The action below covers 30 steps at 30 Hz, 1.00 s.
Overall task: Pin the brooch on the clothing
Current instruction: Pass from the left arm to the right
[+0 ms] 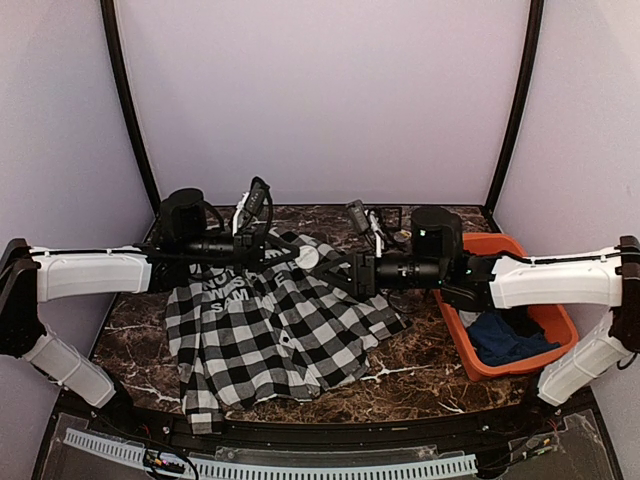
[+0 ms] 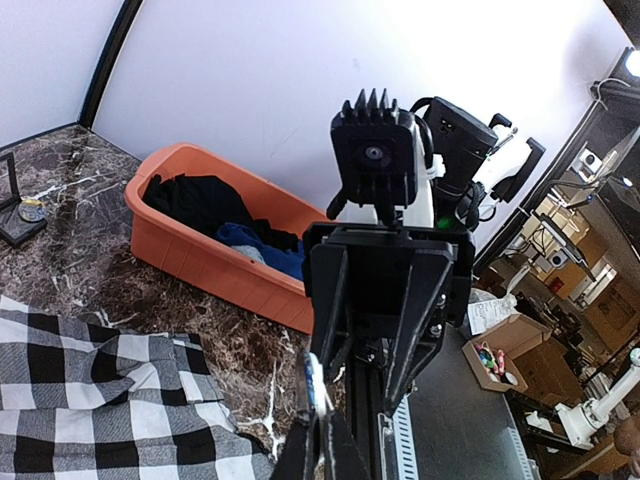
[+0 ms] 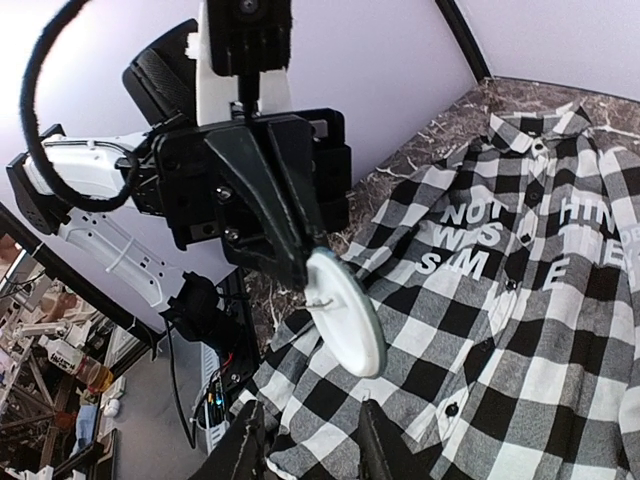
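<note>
The clothing (image 1: 270, 330), a black-and-white checked shirt with white lettering, lies spread on the marble table and fills much of the right wrist view (image 3: 500, 330). The brooch (image 3: 348, 315), a white disc with a pin on its back, hangs above the shirt. My left gripper (image 1: 305, 258) is shut on the disc's upper edge. In the left wrist view the brooch (image 2: 315, 385) shows edge-on at my left gripper (image 2: 318, 415). My right gripper (image 1: 335, 268) faces it from the right, open (image 3: 310, 405), with nothing between its fingers, which are just short of the disc.
An orange bin (image 1: 455, 340) at the right holds a dark blue garment (image 1: 505, 335); the bin (image 2: 200, 265) also shows in the left wrist view. A small black stand (image 2: 20, 212) sits at the back of the table. The arms face each other above the shirt.
</note>
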### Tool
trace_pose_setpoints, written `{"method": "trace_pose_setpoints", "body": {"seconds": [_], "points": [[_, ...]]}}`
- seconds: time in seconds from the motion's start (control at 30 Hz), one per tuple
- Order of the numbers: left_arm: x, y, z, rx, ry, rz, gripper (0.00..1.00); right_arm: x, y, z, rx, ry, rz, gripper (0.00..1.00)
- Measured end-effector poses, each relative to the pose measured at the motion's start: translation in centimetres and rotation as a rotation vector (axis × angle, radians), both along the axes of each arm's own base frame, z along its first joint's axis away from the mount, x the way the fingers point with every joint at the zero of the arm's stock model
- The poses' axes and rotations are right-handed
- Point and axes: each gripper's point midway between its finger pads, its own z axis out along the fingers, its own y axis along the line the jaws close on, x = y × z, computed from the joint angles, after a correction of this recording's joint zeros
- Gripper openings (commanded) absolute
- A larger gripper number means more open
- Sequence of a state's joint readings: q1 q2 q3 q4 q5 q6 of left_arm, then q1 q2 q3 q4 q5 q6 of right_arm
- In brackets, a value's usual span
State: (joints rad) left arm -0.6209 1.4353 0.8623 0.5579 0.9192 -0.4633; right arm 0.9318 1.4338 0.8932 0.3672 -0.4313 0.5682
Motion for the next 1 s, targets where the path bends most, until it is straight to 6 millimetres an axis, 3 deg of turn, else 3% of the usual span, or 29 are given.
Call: {"method": "trace_pose_setpoints", "body": {"seconds": [0.2,0.4,0.73,1.0], "points": [[-0.1,0.0,0.3,-0.017,0.002,-0.005,0.01,0.0,0.2,1.2,0.044,-0.037,0.01,0.31],[-0.4,0.1,0.4,-0.034,0.01,-0.012,0.01,1.1,0.3,-0.2,0.014,-0.022,-0.029,0.3],[-0.6,0.0,0.9,-0.056,0.008,-0.027,0.01,1.6,0.2,-0.1,0.022,-0.021,-0.056,0.35],[-0.6,0.0,1.0,-0.062,0.014,-0.031,0.0,1.7,1.2,-0.1,0.06,-0.01,-0.021,0.27]]}}
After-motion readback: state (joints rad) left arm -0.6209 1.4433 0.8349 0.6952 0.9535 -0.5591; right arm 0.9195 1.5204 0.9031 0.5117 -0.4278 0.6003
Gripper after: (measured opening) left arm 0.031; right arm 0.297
